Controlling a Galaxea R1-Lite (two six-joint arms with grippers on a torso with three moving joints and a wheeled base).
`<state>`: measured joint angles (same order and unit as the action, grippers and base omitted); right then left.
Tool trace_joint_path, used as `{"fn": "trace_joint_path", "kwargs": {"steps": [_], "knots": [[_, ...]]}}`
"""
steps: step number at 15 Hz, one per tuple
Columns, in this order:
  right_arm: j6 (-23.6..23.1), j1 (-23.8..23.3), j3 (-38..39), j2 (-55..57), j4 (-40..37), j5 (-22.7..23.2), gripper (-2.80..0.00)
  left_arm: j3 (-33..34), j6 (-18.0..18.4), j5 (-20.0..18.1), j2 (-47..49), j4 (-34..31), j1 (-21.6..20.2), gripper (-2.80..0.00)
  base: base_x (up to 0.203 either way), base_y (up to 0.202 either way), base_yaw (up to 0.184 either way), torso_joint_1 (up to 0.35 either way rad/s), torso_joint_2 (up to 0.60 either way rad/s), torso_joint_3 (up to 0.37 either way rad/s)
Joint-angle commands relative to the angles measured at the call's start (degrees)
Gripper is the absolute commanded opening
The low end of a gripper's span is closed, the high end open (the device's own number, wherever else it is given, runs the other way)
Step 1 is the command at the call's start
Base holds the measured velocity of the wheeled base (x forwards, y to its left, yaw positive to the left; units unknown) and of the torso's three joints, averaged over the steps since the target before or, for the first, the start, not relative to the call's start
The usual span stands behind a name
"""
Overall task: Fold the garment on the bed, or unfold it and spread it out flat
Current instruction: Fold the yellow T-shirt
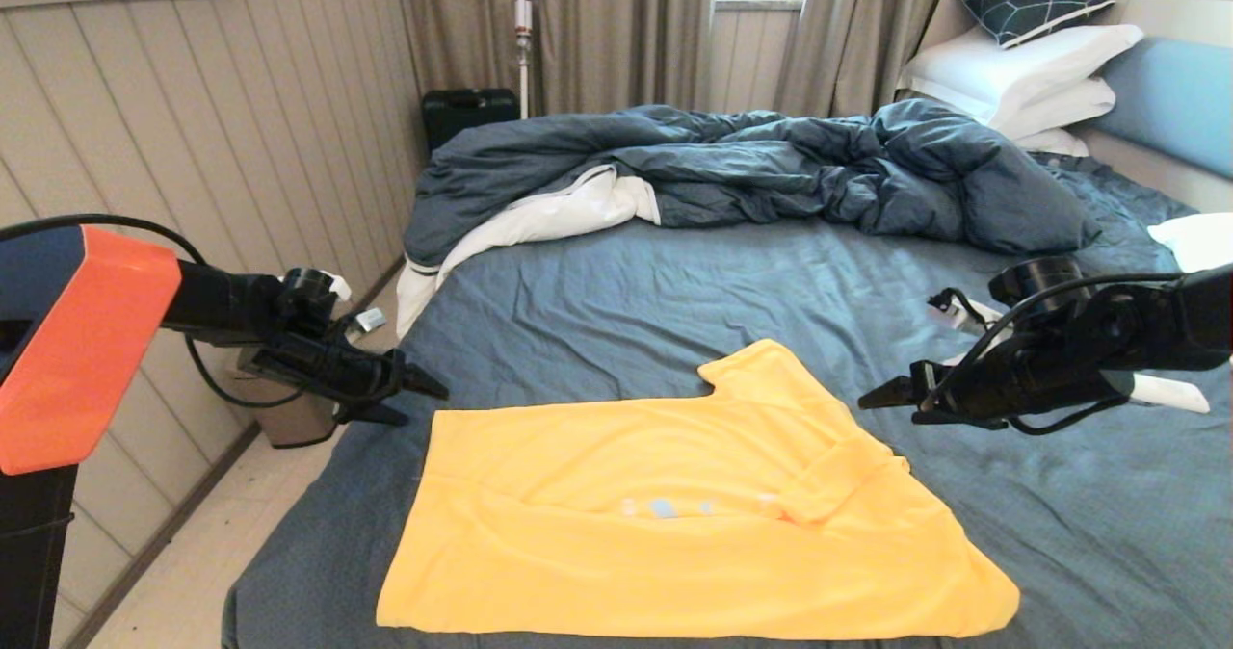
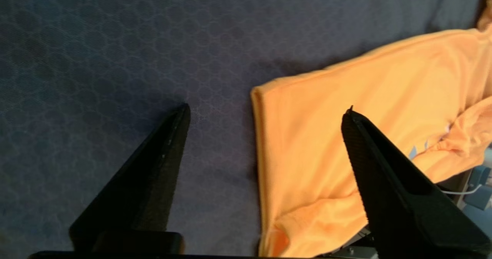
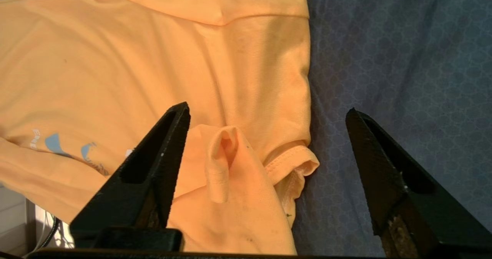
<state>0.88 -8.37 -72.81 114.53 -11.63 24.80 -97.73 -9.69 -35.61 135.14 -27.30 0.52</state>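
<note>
The garment (image 1: 674, 514), a bright yellow T-shirt, lies spread on the near part of the bed (image 1: 674, 293), with one part folded over on its right side and a bit of pale blue print showing. My left gripper (image 1: 429, 389) hovers open just above the shirt's far left corner; in the left wrist view the garment (image 2: 346, 128) edge lies below the open gripper (image 2: 265, 109). My right gripper (image 1: 877, 397) hovers open off the shirt's right side; in the right wrist view the gripper (image 3: 267, 111) stands over a rumpled fold of the garment (image 3: 238, 163). Neither holds anything.
A rumpled dark blue duvet (image 1: 771, 168) lies across the far half of the bed. White pillows (image 1: 1021, 71) and a blue headboard (image 1: 1175, 100) are at the far right. A wall and floor strip (image 1: 193, 553) run along the left of the bed.
</note>
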Motion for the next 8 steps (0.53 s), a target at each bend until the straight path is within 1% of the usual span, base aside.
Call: {"fn": "trace_joint_path", "kwargs": {"steps": [1,8], "knots": [[0.0,-0.1,0.0,0.5,-0.1,0.2,0.00,-0.1,-0.1,-0.2,1.2,-0.2,0.1,0.00,0.000,0.000,0.000,0.000,0.00,0.000],[0.1,-0.3,0.4,0.6,-0.1,0.3,0.00,0.2,-0.1,-0.3,1.6,-0.5,2.3,0.00,0.000,0.000,0.000,0.000,0.00,0.000]]}}
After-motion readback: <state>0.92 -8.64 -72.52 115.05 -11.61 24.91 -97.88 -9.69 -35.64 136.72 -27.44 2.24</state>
